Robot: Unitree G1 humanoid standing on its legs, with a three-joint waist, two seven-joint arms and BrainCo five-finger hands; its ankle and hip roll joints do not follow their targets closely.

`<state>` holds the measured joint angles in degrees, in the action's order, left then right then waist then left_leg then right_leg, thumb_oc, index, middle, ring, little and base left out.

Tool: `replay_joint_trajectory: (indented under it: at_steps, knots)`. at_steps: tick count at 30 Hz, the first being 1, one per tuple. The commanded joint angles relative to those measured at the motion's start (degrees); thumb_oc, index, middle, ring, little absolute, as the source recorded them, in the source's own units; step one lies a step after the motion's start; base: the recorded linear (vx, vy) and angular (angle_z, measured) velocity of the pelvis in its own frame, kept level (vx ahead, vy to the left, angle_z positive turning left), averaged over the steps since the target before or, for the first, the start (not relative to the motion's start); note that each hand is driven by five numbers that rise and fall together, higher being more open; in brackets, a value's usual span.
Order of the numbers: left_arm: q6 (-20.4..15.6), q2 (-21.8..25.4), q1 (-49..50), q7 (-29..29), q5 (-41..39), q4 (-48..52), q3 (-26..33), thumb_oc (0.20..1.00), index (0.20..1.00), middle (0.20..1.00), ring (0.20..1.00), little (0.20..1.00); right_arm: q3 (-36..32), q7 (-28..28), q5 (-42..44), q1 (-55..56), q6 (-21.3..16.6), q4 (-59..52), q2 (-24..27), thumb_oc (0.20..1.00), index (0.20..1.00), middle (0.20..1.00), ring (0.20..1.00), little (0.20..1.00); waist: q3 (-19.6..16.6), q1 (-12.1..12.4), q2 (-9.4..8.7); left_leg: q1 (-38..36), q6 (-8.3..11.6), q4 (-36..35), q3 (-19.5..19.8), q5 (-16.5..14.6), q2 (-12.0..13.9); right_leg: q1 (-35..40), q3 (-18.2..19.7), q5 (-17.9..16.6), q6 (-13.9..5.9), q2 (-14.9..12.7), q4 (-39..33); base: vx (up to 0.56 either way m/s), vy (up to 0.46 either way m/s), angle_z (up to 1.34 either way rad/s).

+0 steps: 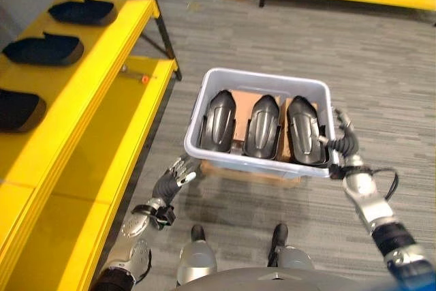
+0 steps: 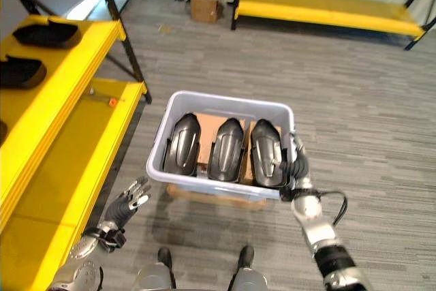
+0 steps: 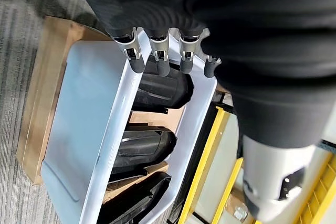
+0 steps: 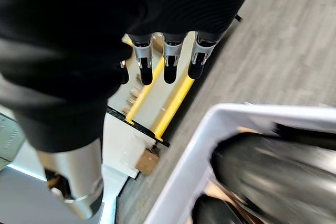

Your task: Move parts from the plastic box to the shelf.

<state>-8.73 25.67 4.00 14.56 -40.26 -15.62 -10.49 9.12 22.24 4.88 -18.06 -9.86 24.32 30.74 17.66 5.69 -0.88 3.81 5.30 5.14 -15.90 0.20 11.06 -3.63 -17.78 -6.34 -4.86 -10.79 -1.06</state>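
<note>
The shelf is a yellow multi-level rack along the robot's left side. Dark parts already lie on its upper level, and the lower level beside the box is bare apart from a small orange item.

The plastic box is pale grey and stands raised on a cardboard box, directly in front of the robot. It holds three black moulded parts side by side: left part, middle part, right part.

Step in hand, as judged: reach into the box and grasp one part. Recommended procedure:
1. Take the left part first, since it lies nearest the shelf and nearest the left hand.
2. Lower the hand over the box rim, not against it, to avoid tipping or sliding the box.
3. Close fingers and thumb across the narrow body of the part; its glossy curved shell looks likely to slip under a loose hold.
4. Lift straight up before swinging toward the shelf.

Hand pose: the left hand hovers low, just outside the box's near left corner, fingers straight and spread, holding nothing. The right hand stands upright just beside the box's right wall, at its near right corner, fingers extended and empty; contact with the wall cannot be confirmed.
</note>
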Motion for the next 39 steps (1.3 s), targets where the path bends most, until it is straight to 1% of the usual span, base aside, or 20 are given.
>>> replay_joint_trajectory:
  at_steps: [1,5,7,8,9,12,14,16,18,19,23,25,26,28,29,30,31,34,37,39]
  knots:
    - [-3.8,1.5,-1.7,-2.3,-3.2,5.1,1.7,1.0,1.0,1.0,1.0,1.0,-2.1,2.5,3.8,-6.4,1.7,0.1,2.7,1.0,1.0,1.0,1.0,1.0,0.8,1.9,2.04,5.8,-0.84,1.3,3.6,3.7,0.0,2.9,-0.2,10.6,-1.19,-2.4,11.5,-0.03,-0.003,0.19]
    - [-3.4,1.6,-4.8,-5.3,-5.5,8.8,2.7,1.0,1.0,1.0,1.0,1.0,-1.9,3.7,5.9,-12.4,6.1,3.5,2.8,1.0,1.0,1.0,1.0,1.0,3.7,3.4,3.18,9.7,-0.36,3.0,4.7,4.3,0.0,0.4,-0.8,11.3,-0.54,-2.6,13.2,-0.07,0.007,0.09]
    - [-3.7,1.7,-5.4,-5.6,-5.6,9.4,2.8,1.0,1.0,1.0,1.0,1.0,-1.9,4.3,5.4,-13.4,6.5,4.4,2.8,1.0,1.0,1.0,1.0,1.0,4.3,3.5,3.4,10.4,-0.32,3.2,4.8,4.4,0.0,-0.2,-0.9,11.5,-0.42,-2.6,13.6,-0.06,0.016,0.11]
    - [-4.0,1.7,-6.5,-5.8,-6.3,10.0,2.5,1.0,1.0,1.0,1.0,1.0,-1.5,5.6,3.6,-15.4,7.3,6.9,3.0,1.0,1.0,1.0,1.0,1.0,5.5,3.9,3.8,11.7,-0.3,3.8,5.1,4.5,-0.1,-1.5,-1.1,11.8,-0.16,-2.7,14.7,-0.08,0.023,0.1]
    - [-3.8,1.5,-7.2,-6.3,-7.4,10.6,2.2,1.0,1.0,1.0,1.0,1.0,-1.0,6.0,3.7,-16.9,7.8,8.3,3.2,1.0,1.0,1.0,1.0,1.0,6.2,4.1,4.07,12.5,-0.36,4.2,5.2,4.6,-0.2,-2.5,-1.0,11.9,-0.01,-2.7,15.4,-0.09,0.025,0.03]
    - [-4.9,1.6,-8.3,-8.2,-7.0,11.1,1.8,1.0,1.0,1.0,1.0,1.0,-0.1,6.7,2.7,-18.9,7.5,10.3,3.2,1.0,1.0,1.0,1.0,1.0,7.3,4.5,4.35,13.7,-0.44,4.6,5.4,4.7,-0.3,-4.0,-1.2,12.0,0.11,-2.8,16.5,-0.05,0.011,0.01]
    - [-5.2,1.4,-10.1,-10.5,-6.7,10.7,1.4,1.0,1.0,1.0,1.0,1.0,1.6,6.7,2.3,-21.4,7.0,12.0,2.7,1.0,1.0,1.0,1.0,1.0,8.7,4.9,4.46,15.2,-0.63,5.2,5.5,4.8,-0.6,-5.9,-1.3,12.2,0.13,-3.2,17.9,-0.06,0.006,0.06]
    - [-5.2,1.3,-10.7,-10.8,-5.8,10.5,1.1,1.0,1.0,1.0,1.0,1.0,2.5,6.6,2.7,-22.5,7.0,12.6,2.5,1.0,1.0,1.0,1.0,1.0,9.4,5.1,4.46,15.9,-0.72,5.4,5.5,4.9,-0.7,-6.9,-1.3,12.2,0.16,-3.2,18.7,-0.04,0.002,0.05]
    - [-4.9,1.3,-10.9,-11.0,-5.6,10.7,1.1,1.0,1.0,1.0,1.0,1.0,3.2,6.3,3.2,-23.5,7.5,13.1,2.6,1.0,1.0,1.0,1.0,1.0,10.2,5.3,4.66,16.6,-0.77,5.8,5.6,5.0,-0.9,-8.0,-1.3,12.2,0.17,-3.4,19.6,-0.03,0.026,0.05]
    - [-5.0,1.4,-10.9,-11.1,-6.0,10.6,1.1,1.0,1.0,1.0,1.0,1.0,3.7,6.8,4.0,-24.4,8.7,13.4,2.5,1.0,1.0,1.0,1.0,1.0,10.9,5.3,4.7,16.9,-0.84,6.3,5.6,4.7,-1.2,-8.7,-1.2,12.7,0.07,-3.8,20.8,-0.01,0.035,0.03]
    - [-4.6,1.3,-11.0,-11.2,-6.2,10.9,1.0,1.0,1.0,1.0,1.0,1.0,3.7,8.0,6.8,-25.1,10.3,14.8,2.0,1.0,1.0,1.0,1.0,1.0,11.7,5.5,4.84,17.4,-0.99,6.7,5.6,4.5,-1.4,-9.9,-1.0,12.8,0.03,-4.0,21.8,-0.01,0.029,0.07]
    - [-4.0,1.3,-10.8,-11.3,-5.8,11.2,0.7,1.0,1.0,1.0,1.0,1.0,3.1,5.9,9.5,-24.8,12.7,16.8,0.8,1.0,1.0,1.0,1.0,1.0,12.1,5.7,4.88,17.9,-1.18,7.2,5.7,4.1,-1.7,-11.1,-0.9,12.8,-0.04,-4.2,22.7,0.0,0.028,0.07]
    - [-3.9,1.3,-10.8,-11.3,-5.8,11.2,0.6,1.0,1.0,1.0,1.0,1.0,3.2,5.8,9.6,-24.8,12.8,17.0,0.6,1.0,1.0,1.0,1.0,1.0,12.1,5.7,4.87,18.0,-1.2,7.3,5.7,4.1,-1.7,-11.3,-0.9,12.8,-0.05,-4.2,22.8,0.01,0.018,0.04]
    - [-3.8,1.1,-10.7,-11.4,-5.5,11.2,0.5,1.0,1.0,1.0,1.0,1.0,3.6,3.3,14.5,-24.3,15.5,18.7,-0.3,1.0,1.0,1.0,1.0,1.0,12.1,5.9,4.82,18.3,-1.23,7.5,5.7,4.0,-1.6,-11.8,-0.9,12.6,-0.12,-4.4,23.0,0.01,0.002,0.02]
    - [-3.9,1.0,-10.7,-11.3,-5.4,11.0,0.4,1.0,1.0,1.0,1.0,1.0,3.8,2.2,17.6,-24.1,15.4,19.1,-0.7,1.0,1.0,1.0,1.0,1.0,12.1,5.9,4.83,18.3,-1.25,7.4,5.7,4.0,-1.6,-11.9,-0.9,12.5,-0.14,-4.4,23.0,0.01,-0.005,0.05]
    - [-3.7,1.5,-10.9,-11.2,-5.7,11.0,0.2,1.0,1.0,1.0,1.0,1.0,3.9,-1.8,21.3,-24.0,14.8,20.6,-1.7,1.0,1.0,1.0,1.0,1.0,12.1,6.1,4.66,18.4,-1.31,7.4,5.7,3.9,-1.7,-12.1,-1.0,12.5,-0.21,-4.4,23.1,0.01,-0.016,0.04]
    - [-3.4,1.5,-11.0,-10.7,-5.5,10.7,0.1,1.0,1.0,1.0,1.0,1.0,3.9,-3.6,22.9,-24.1,15.4,21.4,-2.4,1.0,1.0,1.0,1.0,1.0,12.1,6.2,4.55,18.5,-1.37,7.6,5.6,3.8,-1.7,-12.4,-1.1,12.5,-0.24,-4.5,23.4,0.01,-0.019,0.04]
    - [-2.7,1.5,-11.3,-10.3,-5.2,10.6,-0.1,1.0,1.0,1.0,1.0,1.0,4.3,-5.8,24.9,-24.2,16.4,22.1,-3.2,1.0,1.0,1.0,1.0,1.0,12.1,6.4,4.47,18.6,-1.41,7.9,5.6,3.8,-1.7,-12.8,-1.0,12.4,-0.23,-4.6,23.8,0.0,0.0,0.0]
    - [-2.2,1.4,-11.6,-10.1,-4.8,10.4,-0.5,1.0,1.0,1.0,1.0,1.0,4.7,-4.6,27.4,-24.9,16.3,22.5,-4.6,1.0,1.0,1.0,1.0,1.0,12.1,6.4,4.44,18.7,-1.46,8.0,5.4,3.8,-1.6,-13.4,-1.0,12.1,-0.3,-4.7,24.2,0.0,0.0,0.0]
    - [-1.8,1.2,-11.7,-10.0,-4.6,10.5,-0.8,1.0,1.0,1.0,1.0,1.0,4.4,-5.2,30.7,-25.2,15.8,22.5,-5.3,1.0,1.0,1.0,1.0,1.0,12.1,6.4,4.52,18.6,-1.5,7.8,5.2,3.9,-1.5,-13.8,-0.9,11.9,-0.36,-4.6,24.1,0.0,0.0,0.0]
